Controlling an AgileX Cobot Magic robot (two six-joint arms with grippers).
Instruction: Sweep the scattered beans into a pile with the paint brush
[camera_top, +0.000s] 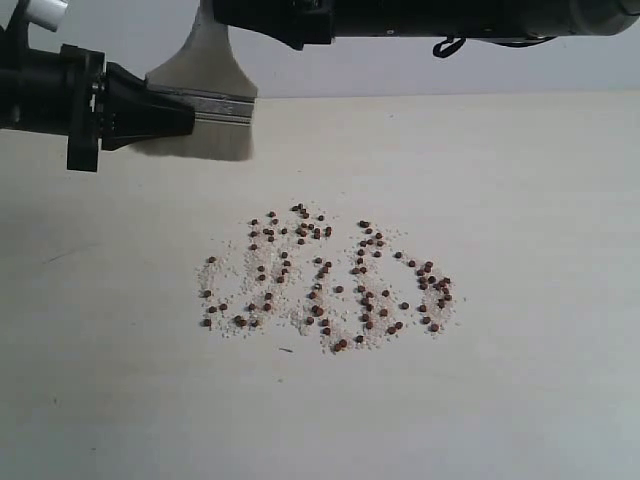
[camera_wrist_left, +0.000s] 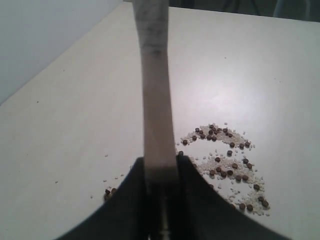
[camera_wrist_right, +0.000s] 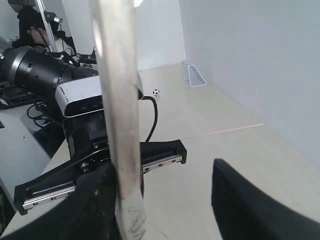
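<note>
The beans (camera_top: 325, 280) lie spread in loose loops among whitish crumbs in the middle of the table, and no pile shows. The paint brush (camera_top: 212, 108) hangs upright above the table's far left, bristles down, behind the beans. My left gripper (camera_top: 185, 112) is shut on the brush's silver band from the left. In the left wrist view the brush (camera_wrist_left: 156, 100) stands edge-on between the jaws of the left gripper (camera_wrist_left: 161, 162), with beans (camera_wrist_left: 225, 160) beyond. My right gripper (camera_wrist_right: 165, 200) is open at the top of the brush; the handle (camera_wrist_right: 117, 100) rests against one finger, the other finger (camera_wrist_right: 240, 200) stands well apart.
The pale table (camera_top: 520, 200) runs back to a grey wall. The right arm (camera_top: 420, 15) reaches across the top of the exterior view. The left arm's camera block (camera_wrist_right: 80, 100) shows close behind the handle.
</note>
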